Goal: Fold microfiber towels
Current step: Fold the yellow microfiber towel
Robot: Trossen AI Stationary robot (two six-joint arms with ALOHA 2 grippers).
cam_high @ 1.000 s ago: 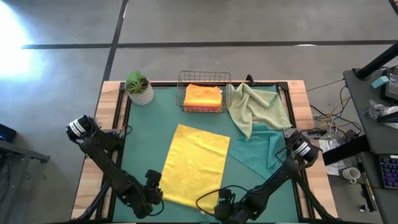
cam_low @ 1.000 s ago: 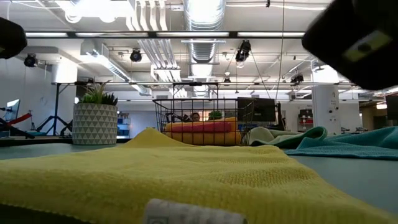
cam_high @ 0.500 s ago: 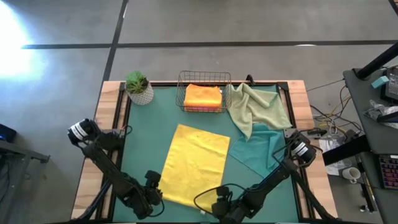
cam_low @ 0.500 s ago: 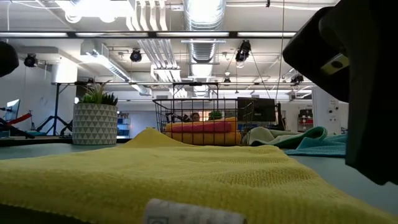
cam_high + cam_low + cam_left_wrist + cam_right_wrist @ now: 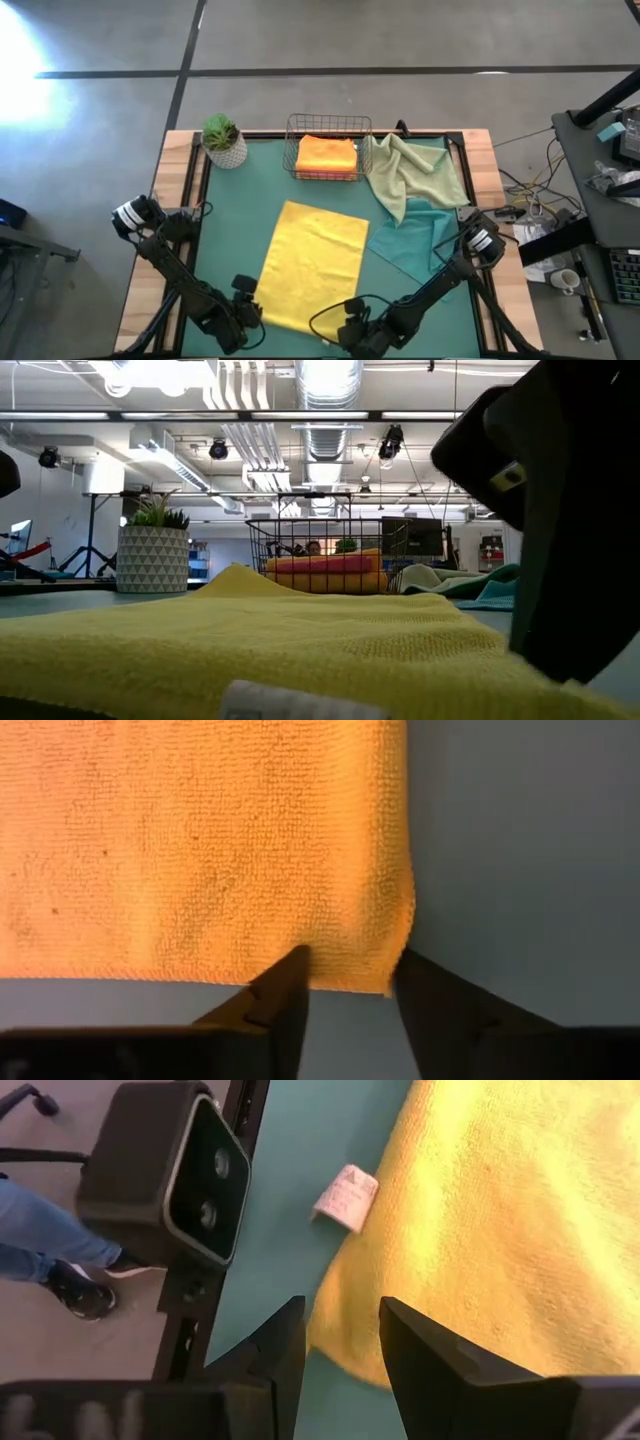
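Note:
A yellow towel [image 5: 315,262] lies spread flat on the green mat [image 5: 230,230], a white label [image 5: 345,1195] sticking out at its near edge. My left gripper [image 5: 245,305] is open, pointing down, its fingers either side of the towel's near left corner [image 5: 390,970]. My right gripper [image 5: 352,325] is open over the towel's near edge [image 5: 345,1350], close to the near right corner. In the low view the right arm [image 5: 570,510] fills the right side. Folded orange [image 5: 326,153] and pink [image 5: 325,565] towels lie in a wire basket. My left gripper has its open fingers [image 5: 280,995] standing astride the yellow towel's near left corner, coming from above. I cannot tell whether they touch the cloth. My right gripper has its open fingers [image 5: 425,1350] astride the towel's near edge. I cannot tell whether they touch it.
The wire basket [image 5: 327,147] stands at the far middle, with a potted plant [image 5: 222,140] to its left. A pale sage towel [image 5: 410,170] lies crumpled at the far right, partly over a teal towel [image 5: 425,240]. A camera [image 5: 170,1170] sits at the near edge.
My right gripper has moved toward the table's left along the near edge, coming up to the yellow towel's near right corner. The towel has stayed flat where it was.

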